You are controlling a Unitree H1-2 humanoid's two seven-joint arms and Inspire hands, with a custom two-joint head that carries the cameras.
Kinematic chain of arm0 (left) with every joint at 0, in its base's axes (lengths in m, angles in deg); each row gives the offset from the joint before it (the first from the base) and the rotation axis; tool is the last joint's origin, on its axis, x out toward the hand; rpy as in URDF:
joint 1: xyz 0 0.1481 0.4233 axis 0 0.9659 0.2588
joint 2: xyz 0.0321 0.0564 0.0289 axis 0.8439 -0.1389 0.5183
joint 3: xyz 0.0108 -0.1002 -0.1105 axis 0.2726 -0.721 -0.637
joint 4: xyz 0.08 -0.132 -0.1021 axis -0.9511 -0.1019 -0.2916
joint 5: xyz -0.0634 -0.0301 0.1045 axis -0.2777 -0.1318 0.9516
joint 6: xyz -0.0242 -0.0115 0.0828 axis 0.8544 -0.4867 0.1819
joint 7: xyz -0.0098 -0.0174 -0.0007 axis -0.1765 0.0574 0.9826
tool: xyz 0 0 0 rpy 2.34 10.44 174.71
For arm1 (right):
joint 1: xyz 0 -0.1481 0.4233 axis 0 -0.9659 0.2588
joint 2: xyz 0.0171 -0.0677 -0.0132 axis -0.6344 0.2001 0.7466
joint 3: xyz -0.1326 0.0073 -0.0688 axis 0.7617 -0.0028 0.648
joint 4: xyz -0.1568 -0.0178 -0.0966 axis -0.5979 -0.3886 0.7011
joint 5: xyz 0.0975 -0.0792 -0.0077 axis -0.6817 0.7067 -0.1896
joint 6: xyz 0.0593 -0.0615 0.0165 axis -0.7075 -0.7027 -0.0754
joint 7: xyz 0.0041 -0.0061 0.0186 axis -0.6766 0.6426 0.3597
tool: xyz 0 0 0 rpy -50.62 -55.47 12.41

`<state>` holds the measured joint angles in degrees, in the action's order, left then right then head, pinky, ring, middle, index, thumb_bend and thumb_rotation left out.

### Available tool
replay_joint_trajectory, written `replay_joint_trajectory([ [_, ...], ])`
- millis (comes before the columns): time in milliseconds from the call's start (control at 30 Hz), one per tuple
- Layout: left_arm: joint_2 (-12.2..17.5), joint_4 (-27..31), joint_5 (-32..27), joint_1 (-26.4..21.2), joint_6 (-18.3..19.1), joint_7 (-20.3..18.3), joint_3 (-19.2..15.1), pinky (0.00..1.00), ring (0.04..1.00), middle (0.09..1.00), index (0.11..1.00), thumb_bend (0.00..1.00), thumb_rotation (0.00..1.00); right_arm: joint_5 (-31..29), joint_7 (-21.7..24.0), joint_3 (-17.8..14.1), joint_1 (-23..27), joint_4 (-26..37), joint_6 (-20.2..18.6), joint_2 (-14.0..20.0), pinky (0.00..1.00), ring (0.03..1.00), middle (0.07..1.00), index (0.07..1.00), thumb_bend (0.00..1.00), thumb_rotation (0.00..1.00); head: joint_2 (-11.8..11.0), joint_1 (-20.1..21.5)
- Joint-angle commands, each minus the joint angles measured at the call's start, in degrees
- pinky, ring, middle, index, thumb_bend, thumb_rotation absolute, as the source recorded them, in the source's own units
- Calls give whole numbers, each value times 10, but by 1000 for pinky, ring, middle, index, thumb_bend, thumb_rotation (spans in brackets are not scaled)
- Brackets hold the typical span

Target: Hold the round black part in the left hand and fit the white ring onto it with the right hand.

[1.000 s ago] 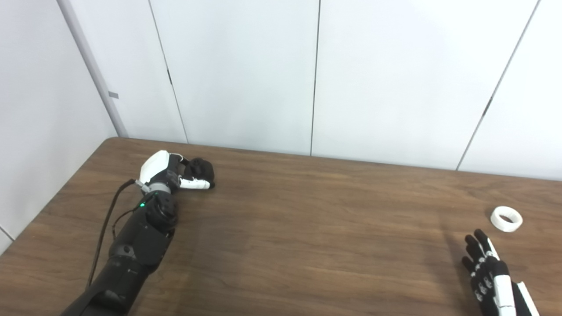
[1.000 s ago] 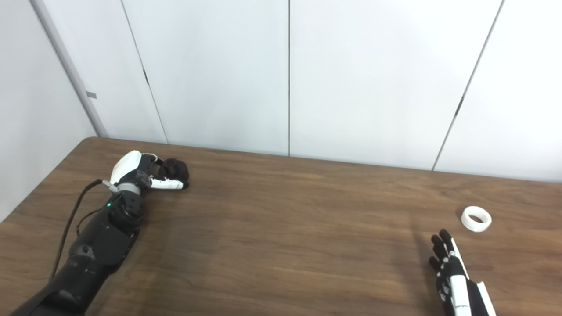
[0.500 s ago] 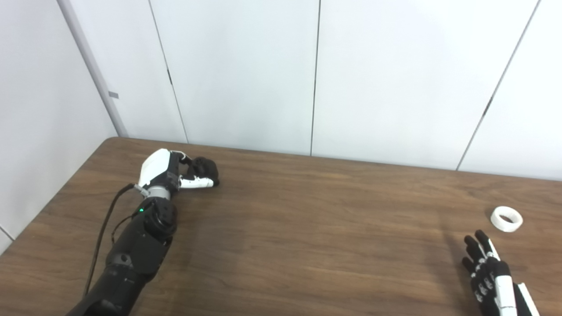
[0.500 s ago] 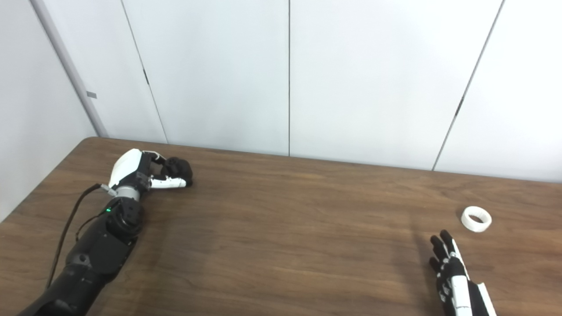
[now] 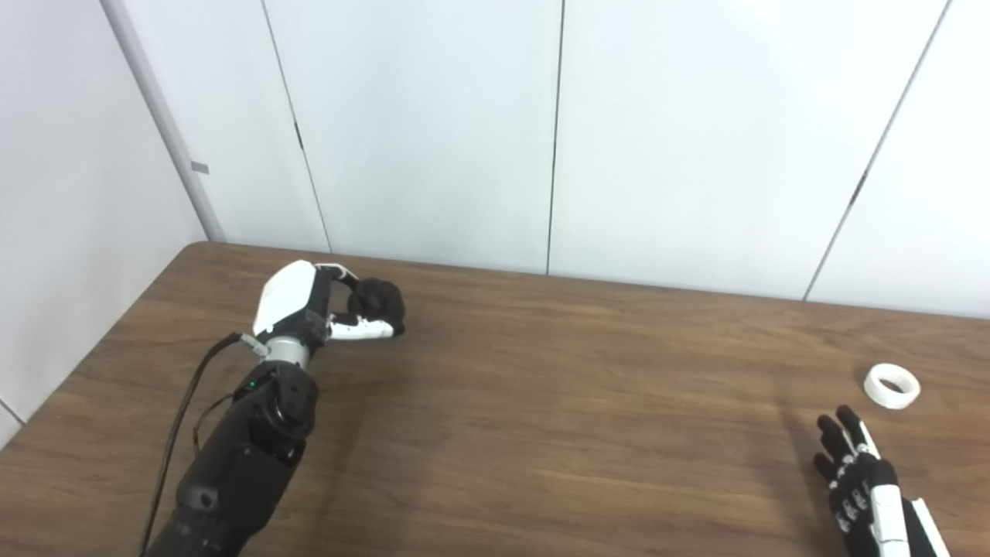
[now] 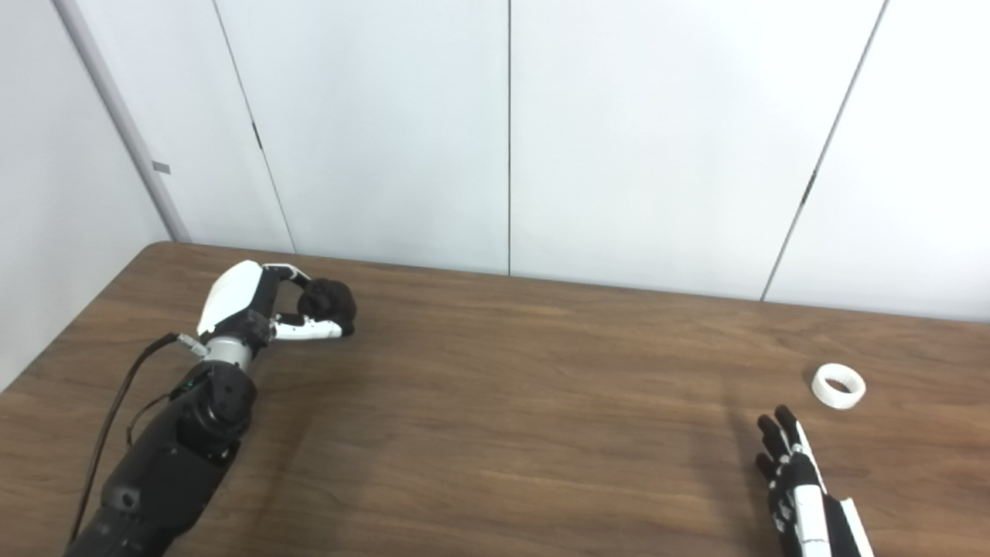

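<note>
Broadly, a brown wood-grain surface fills the lower half of both views, backed by white wall panels with thin dark seams. At about 9 o'clock on the surface, the black left arm reaches in from the bottom edge toward 1 o'clock, a dark cable looping along its outer side. At the end of that arm the left hand, white-backed with black fingers, is clenched around the round black part: fingers curl over the top of the part and the white thumb lies under it, pointing toward 3 o'clock. Whether the part is touching the surface or just above it cannot be told. Down at 5 o'clock, well apart from the left hand, the right hand shows only partly above the bottom edge; its fingers are stretched out straight and slightly apart, pointing toward 12 o'clock, grasping nothing. The white ring lies flat on the surface near the right edge at about 4 o'clock, close to the right hand's fingertips on their 1 o'clock side but not touching them.
</note>
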<state>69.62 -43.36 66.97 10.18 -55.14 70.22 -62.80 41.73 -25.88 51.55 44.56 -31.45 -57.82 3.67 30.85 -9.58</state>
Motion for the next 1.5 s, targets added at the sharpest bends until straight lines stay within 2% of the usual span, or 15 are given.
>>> replay_joint_trajectory([
  [0, 1, 45, 18, 0, 2, -6, 7, 1000, 905, 797, 487, 522, 48, -2, -1, 3, 1, 1, -11, -4, 1000, 1000, 968, 995, 590, 1000, 0, 0],
  [233, -28, 149, 38, 44, 20, -45, 35, 1000, 925, 827, 486, 521, 51, 0, -5, 5, 6, 13, -25, -10, 1000, 1000, 959, 992, 584, 1000, 5, 9],
  [467, -54, 215, 63, 87, 2, -66, 68, 1000, 947, 844, 485, 522, 53, 8, -10, 10, 11, 20, -30, -18, 1000, 1000, 961, 997, 573, 1000, 9, 34],
  [700, -79, 263, 94, 136, -25, -68, 94, 1000, 959, 850, 485, 522, 55, 25, -22, 17, 16, 30, -40, -28, 1000, 1000, 959, 988, 576, 1000, 13, 60],
  [800, -92, 267, 97, 150, -40, -71, 102, 1000, 969, 859, 485, 520, 57, 36, -28, 21, 18, 38, -49, -33, 1000, 1000, 957, 985, 587, 1000, 16, 74],
  [967, -104, 266, 116, 172, -69, -69, 121, 1000, 972, 855, 485, 522, 55, 42, -34, 25, 23, 41, -44, -44, 1000, 1000, 953, 983, 569, 1000, 23, 90],
  [1100, -113, 254, 127, 193, -105, -56, 135, 1000, 975, 853, 484, 521, 55, 52, -42, 30, 26, 53, -57, -52, 1000, 999, 957, 985, 585, 1000, 29, 97],
  [1267, -122, 234, 133, 215, -152, -35, 140, 1000, 992, 861, 484, 521, 54, 58, -50, 35, 29, 66, -68, -61, 1000, 999, 959, 988, 593, 1000, 38, 109],
  [1467, -129, 230, 141, 237, -174, -40, 142, 1000, 1000, 872, 486, 520, 53, 63, -53, 39, 34, 79, -79, -66, 1000, 1000, 958, 991, 596, 1000, 52, 124],
])
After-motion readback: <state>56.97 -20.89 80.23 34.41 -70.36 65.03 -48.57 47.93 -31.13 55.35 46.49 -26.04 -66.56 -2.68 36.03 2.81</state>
